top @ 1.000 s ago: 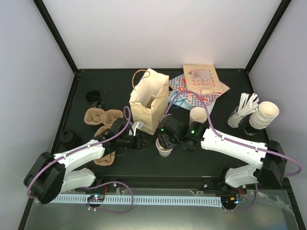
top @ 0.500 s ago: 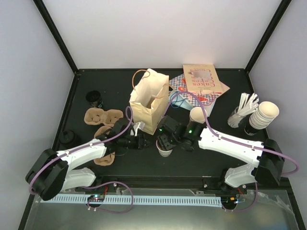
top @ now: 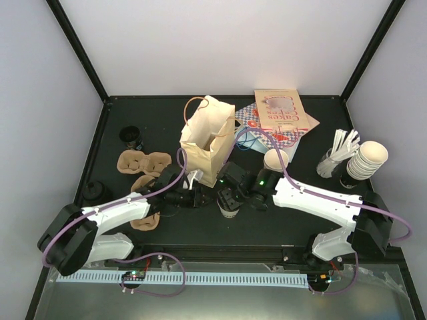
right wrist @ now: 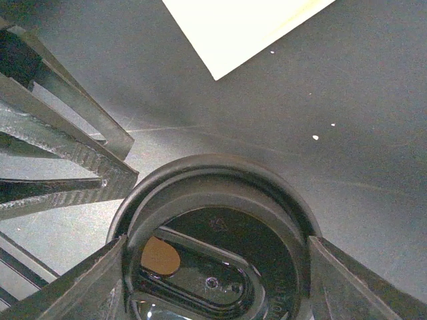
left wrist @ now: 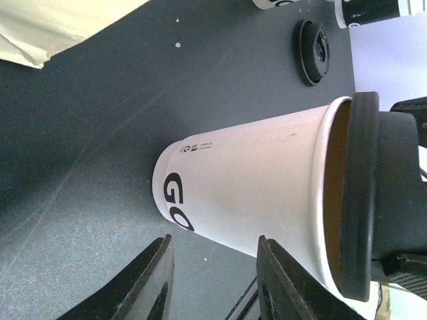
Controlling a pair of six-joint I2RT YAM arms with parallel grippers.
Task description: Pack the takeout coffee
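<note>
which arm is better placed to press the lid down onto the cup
Right. The right gripper clasps the black lid right at the rim of the cup, where it sits unseated with a gap showing. The left gripper is partly open, beside the cup, suited only to steadying it.

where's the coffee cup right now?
Top view: the cup stands mid-table, on the near side of the paper bag, between the left gripper and the right gripper, which holds the black lid at its mouth.
</note>
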